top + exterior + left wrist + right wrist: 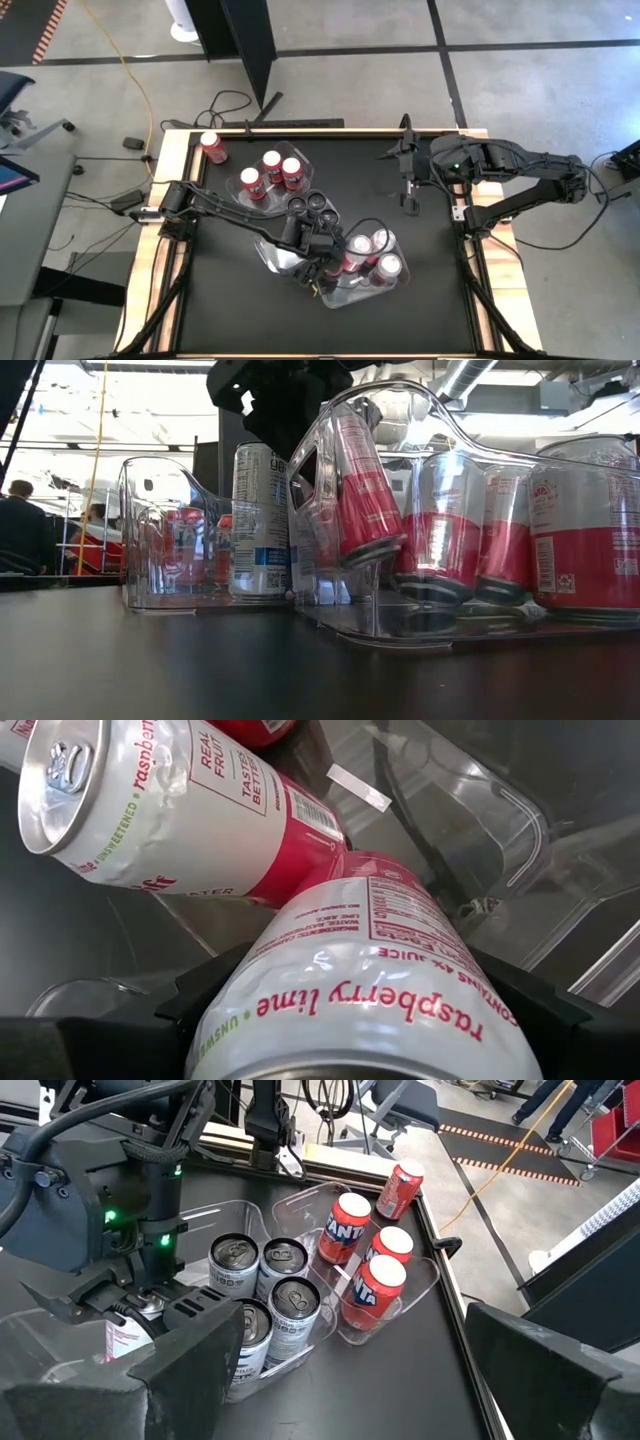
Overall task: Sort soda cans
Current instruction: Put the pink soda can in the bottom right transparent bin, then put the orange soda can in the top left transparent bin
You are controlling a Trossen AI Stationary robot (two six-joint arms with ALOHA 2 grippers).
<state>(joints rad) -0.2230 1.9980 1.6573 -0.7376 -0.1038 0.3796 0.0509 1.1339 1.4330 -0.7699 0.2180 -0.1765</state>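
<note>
Left end effector [325,272] clamping tilted white-and-red can [360,980] inside clear tub [345,296]

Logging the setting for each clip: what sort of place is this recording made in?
Probably a robotics lab or workshop, not a home: a black table on a bare concrete floor marked with tape lines, loose cables trailing across it, and exposed ducting overhead.
</note>
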